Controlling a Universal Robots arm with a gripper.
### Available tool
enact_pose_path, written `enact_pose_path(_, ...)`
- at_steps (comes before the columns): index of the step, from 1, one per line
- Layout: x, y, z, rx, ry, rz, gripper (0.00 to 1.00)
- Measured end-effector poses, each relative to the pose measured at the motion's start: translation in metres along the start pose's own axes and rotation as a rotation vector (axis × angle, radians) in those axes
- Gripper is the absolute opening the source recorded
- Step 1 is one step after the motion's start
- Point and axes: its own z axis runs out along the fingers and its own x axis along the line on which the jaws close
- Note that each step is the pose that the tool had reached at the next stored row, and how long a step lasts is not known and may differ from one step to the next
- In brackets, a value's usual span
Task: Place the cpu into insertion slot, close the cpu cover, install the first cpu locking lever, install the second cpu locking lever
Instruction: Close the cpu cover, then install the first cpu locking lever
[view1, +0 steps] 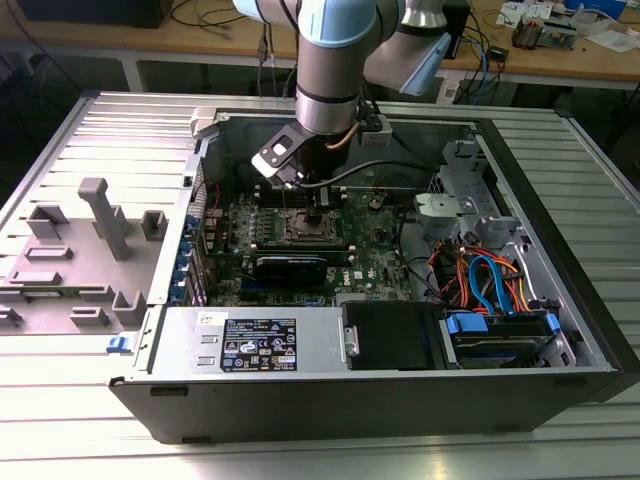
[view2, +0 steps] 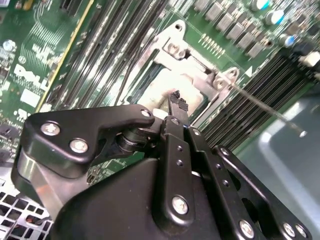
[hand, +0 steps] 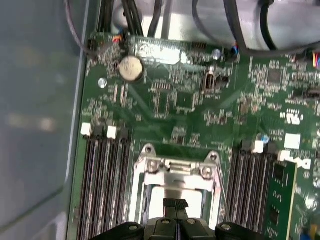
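The insertion slot (view1: 305, 228) sits mid-motherboard inside the open computer case, in the exterior view straight under my gripper (view1: 312, 208). In both wrist views the cpu (hand: 172, 192) (view2: 162, 86) shows as a pale silver square lying in the slot. The cpu cover (hand: 175, 167) (view2: 189, 56) lies as a silver frame around it. My gripper (hand: 175, 204) (view2: 176, 100) is shut, its black fingertips pressed together with nothing between them, right over the cpu's top. One thin wire locking lever (view2: 265, 106) (hand: 223, 192) runs along one side of the slot.
Long black memory slots (hand: 102, 185) flank the slot on both sides, with a green memory module (hand: 280, 200) in one. A black expansion card (view1: 290, 265), the power supply (view1: 250, 340) and coloured cables (view1: 490, 280) fill the case. A grey fixture (view1: 95, 240) lies at the exterior view's left.
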Motion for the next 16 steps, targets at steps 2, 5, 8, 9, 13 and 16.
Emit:
enact_pose_path(2,-0.0001,0.0004,0.0,0.0,0.0,0.0,0.11)
enact_pose_path(5,0.0,0.0005,0.0,-0.0001,0.0001,0.0,0.11)
enact_pose_path(8,0.0,0.0007,0.0,0.0,0.0001,0.0,0.11)
enact_pose_path(9,0.0,0.0007,0.0,-0.0001,0.0001,0.0,0.11)
enact_pose_path(13,0.0,0.0008,0.0,-0.0001,0.0,0.0,0.11)
enact_pose_path(16,-0.0001,0.0009,0.0,-0.0001,0.0,0.0,0.11)
